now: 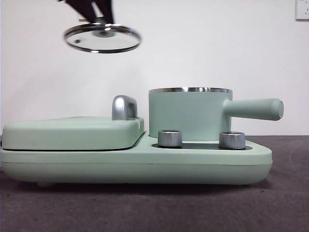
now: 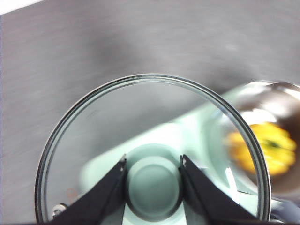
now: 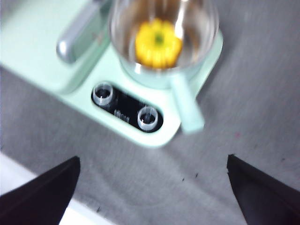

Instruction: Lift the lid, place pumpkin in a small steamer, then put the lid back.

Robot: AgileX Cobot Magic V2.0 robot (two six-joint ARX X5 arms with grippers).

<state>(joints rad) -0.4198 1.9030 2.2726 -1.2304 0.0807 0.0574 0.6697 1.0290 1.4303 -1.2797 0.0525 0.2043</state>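
Note:
The glass lid hangs tilted in the air, high and to the left of the small steamer. My left gripper is shut on the lid's mint-green knob, with a jaw on each side of it. Through and past the lid's glass shows the pumpkin, yellow and ribbed, lying inside the open steamer. In the right wrist view the pumpkin sits on the steamer's floor. My right gripper is open and empty, well above the table in front of the appliance.
The steamer stands on a wide mint-green appliance base with two silver knobs. A flat green griddle cover with a steel handle fills the base's left half. The steamer's long handle sticks out to the right.

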